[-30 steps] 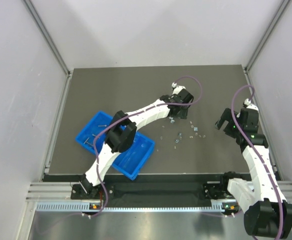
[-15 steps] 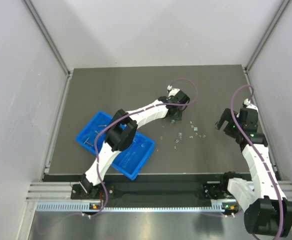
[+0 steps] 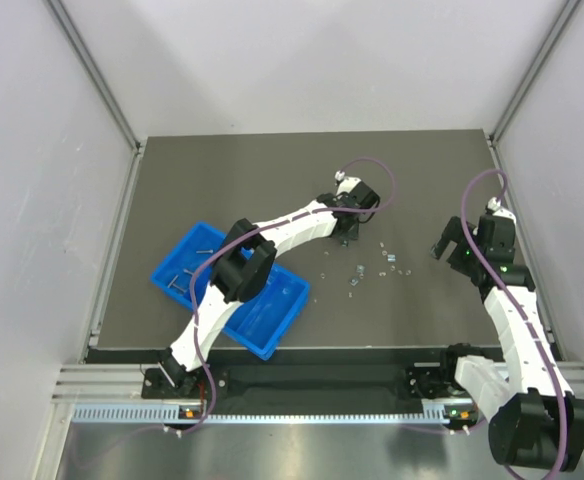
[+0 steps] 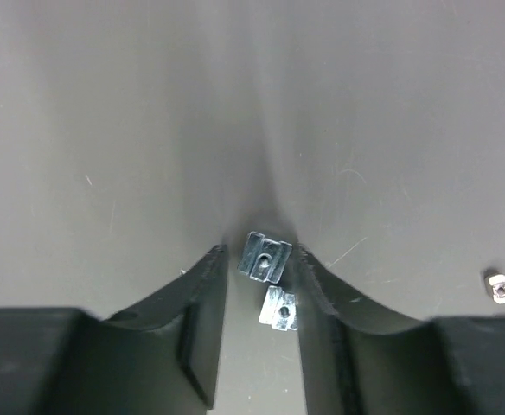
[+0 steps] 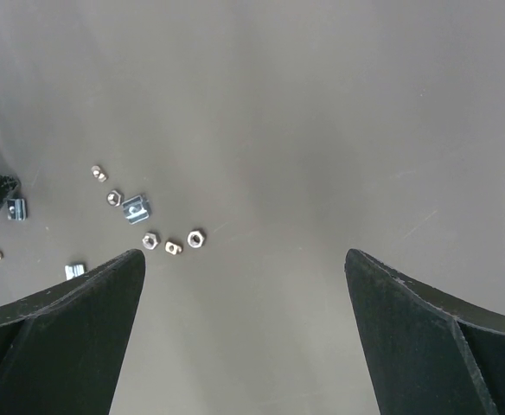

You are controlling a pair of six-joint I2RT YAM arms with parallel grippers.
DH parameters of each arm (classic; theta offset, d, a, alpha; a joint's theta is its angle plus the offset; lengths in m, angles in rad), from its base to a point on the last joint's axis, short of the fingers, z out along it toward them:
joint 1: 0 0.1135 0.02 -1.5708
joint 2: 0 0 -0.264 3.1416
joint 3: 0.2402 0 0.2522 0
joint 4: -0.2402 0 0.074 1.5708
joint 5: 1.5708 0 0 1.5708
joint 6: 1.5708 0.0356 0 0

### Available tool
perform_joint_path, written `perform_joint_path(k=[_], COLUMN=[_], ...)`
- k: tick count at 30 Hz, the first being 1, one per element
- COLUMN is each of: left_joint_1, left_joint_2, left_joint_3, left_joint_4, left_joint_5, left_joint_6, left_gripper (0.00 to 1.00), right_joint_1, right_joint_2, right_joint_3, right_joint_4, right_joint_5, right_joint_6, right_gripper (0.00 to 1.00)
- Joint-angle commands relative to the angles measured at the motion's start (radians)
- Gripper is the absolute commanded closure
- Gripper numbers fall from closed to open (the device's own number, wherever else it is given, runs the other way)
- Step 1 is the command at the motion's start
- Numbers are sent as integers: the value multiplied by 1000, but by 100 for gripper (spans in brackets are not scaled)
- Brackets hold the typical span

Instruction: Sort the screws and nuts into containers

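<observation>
The right gripper [image 5: 244, 259], fingers spread wide, hangs over the dark table [image 5: 322, 104]; small nuts [image 5: 195, 238] lie scattered at left.

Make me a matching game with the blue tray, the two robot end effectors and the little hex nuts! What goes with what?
Things:
1. blue tray
2. left end effector
3. right end effector
4. hex nuts

States and places:
A. wide open, nothing between the jaws
B. lying loose on the dark table
C. jaws either side of a square nut
D. partly under the left arm

Pairs: 1-D, 2-C, 3-A, 4-B.
</observation>
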Motion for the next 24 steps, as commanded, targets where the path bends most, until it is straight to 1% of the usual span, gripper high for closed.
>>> perform_joint_path(k=[1, 5, 6, 10, 14, 19, 23, 24], left_joint_1=[0, 0, 0, 0, 0, 0, 7, 16], left_joint_2=[43, 49, 49, 41, 9, -46, -127, -149], left_joint_3=[-3, -6, -8, -8, -9, -18, -40, -66], left_joint_4=[9, 8, 11, 12, 6, 9, 3, 9], left_joint_5=[10, 16, 18, 7, -10, -34, -51, -56], left_joint_6=[-5, -8, -6, 0, -2, -8, -12, -14], left_gripper=[61, 69, 73, 77, 79, 79, 79, 79], right_joint_1=[-2, -2, -2, -2, -2, -2, -2, -2], right_joint_2=[9, 14, 16, 17, 19, 14, 6, 5], right_joint_3=[48, 49, 48, 49, 54, 57, 57, 57], right_joint_4=[10, 9, 9, 10, 10, 12, 9, 7], right_joint_5=[13, 13, 13, 13, 15, 19, 27, 27], right_joint_6=[-4, -4, -5, -1, 2, 8, 11, 13], right_gripper=[0, 0, 0, 0, 0, 0, 0, 0])
